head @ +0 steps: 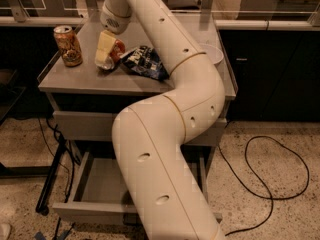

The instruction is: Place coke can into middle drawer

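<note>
While the gripper [105, 58] sits at the coke can [119, 48], hold unclear, brown can [67, 45] near, dark bag [145, 63] beside

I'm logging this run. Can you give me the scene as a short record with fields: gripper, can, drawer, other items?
gripper: down at the coke can, on the cabinet top
coke can: on the cabinet top, partly hidden by the gripper
middle drawer: pulled open, partly hidden by the arm
other items: brown-gold can upright at left; blue chip bag; white bowl
task state: can not yet in drawer
</note>
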You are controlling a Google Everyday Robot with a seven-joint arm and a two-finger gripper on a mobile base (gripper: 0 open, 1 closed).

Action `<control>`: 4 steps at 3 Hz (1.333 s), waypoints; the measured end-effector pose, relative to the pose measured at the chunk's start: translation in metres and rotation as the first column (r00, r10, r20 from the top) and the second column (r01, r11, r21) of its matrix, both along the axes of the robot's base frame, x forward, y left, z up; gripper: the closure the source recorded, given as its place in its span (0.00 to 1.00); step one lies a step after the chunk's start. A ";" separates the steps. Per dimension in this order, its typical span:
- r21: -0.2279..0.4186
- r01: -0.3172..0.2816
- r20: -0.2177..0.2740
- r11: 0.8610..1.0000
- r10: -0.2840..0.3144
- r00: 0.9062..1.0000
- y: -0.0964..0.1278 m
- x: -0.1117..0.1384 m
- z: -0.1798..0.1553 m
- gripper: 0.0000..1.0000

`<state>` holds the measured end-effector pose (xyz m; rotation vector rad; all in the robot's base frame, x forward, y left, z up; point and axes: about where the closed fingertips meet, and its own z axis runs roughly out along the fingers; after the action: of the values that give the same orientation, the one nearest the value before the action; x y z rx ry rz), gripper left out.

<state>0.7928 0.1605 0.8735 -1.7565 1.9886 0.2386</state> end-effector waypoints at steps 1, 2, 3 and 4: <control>-0.009 -0.012 -0.007 1.000 0.012 1.000 0.008 -0.001 -0.006 0.00; -0.021 -0.014 -0.011 1.000 0.014 1.000 0.012 0.000 -0.011 0.00; -0.026 -0.014 -0.015 1.000 0.014 1.000 0.013 0.001 -0.017 0.00; -0.013 0.049 0.017 0.999 -0.049 0.999 -0.024 0.016 -0.011 0.00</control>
<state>0.8088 0.1362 0.8628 -1.7103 2.0228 0.1949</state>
